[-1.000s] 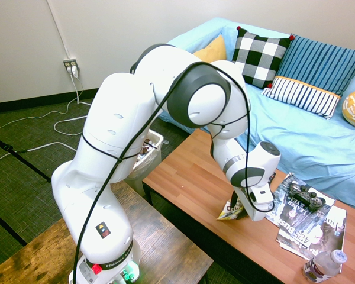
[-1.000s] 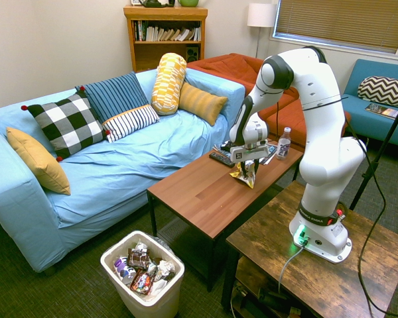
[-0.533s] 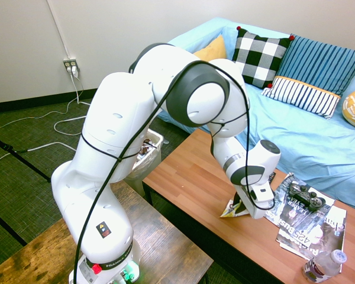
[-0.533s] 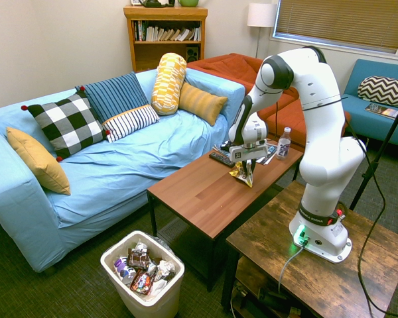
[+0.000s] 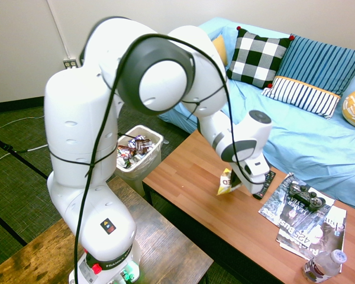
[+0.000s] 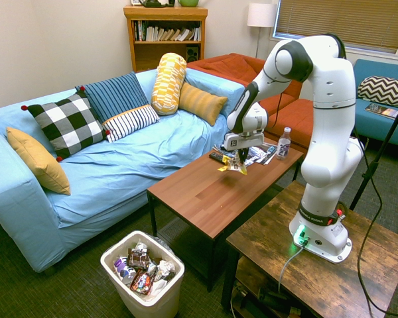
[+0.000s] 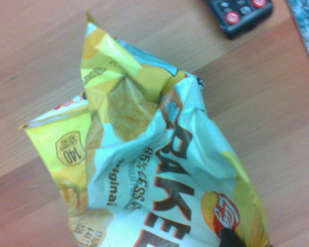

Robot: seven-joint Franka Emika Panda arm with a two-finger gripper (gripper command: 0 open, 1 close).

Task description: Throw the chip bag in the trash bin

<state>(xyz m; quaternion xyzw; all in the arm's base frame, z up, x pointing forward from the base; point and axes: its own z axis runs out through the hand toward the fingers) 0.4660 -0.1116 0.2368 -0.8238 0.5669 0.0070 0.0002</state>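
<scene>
- Currently at the lift-and-carry step, judging by the pose: chip bag [image 6: 231, 166] clamped in the hand [image 6: 243, 159], apparently just above the worktop [image 6: 196, 200].
- Note the grip location: near one edge of the bag, with the crumpled body projecting to the side.
- Note nearby items: remote [image 5: 264, 185] just beside the bag, magazines [image 5: 290, 217] and bottle [image 5: 322, 267] further along the same worktop.
- Next, raise the bag enough to clear the worktop and the bin rim.
- Then traverse past the end of the worktop to the trash bin [image 6: 152, 306], standing on the floor well apart from the bag.
- Centre the whole bag over the opening before parting the fingers; already well filled with wrappers [image 6: 141, 283], so release low and inside the rim.
- Caution: may slip or swing, being light, slick foil; may also catch on the rim if lowered off-centre.
</scene>
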